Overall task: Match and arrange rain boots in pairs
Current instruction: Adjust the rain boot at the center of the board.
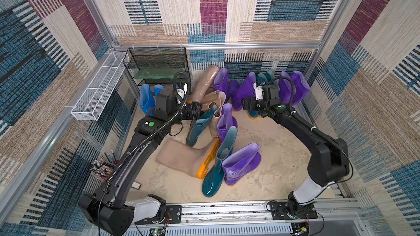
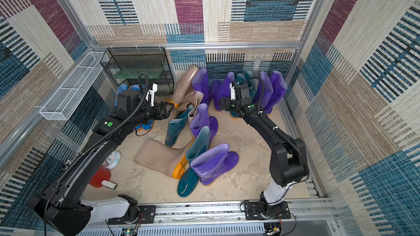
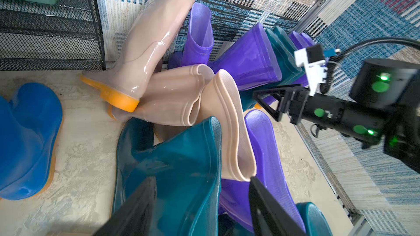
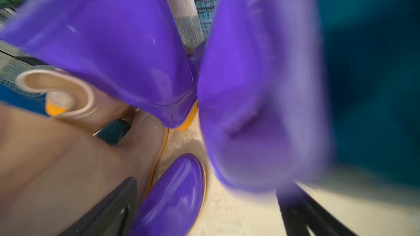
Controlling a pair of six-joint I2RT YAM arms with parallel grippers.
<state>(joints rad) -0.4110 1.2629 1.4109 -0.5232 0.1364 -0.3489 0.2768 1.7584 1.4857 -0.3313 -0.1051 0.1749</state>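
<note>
- The left gripper (image 1: 196, 111) is seen with jaws apart at the cuff of a teal boot (image 1: 197, 128), mid-tabletop.
- The right gripper (image 1: 246, 105) is spread wide beside purple boots (image 1: 295, 87) lined along the back wall.

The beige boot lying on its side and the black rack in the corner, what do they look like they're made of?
Beige boot: likely rubber or PVC, smooth with a soft sheen, and an orange moulded sole. Black rack: apparently metal wire mesh, matte, a see-through grid on a thin frame.
</note>
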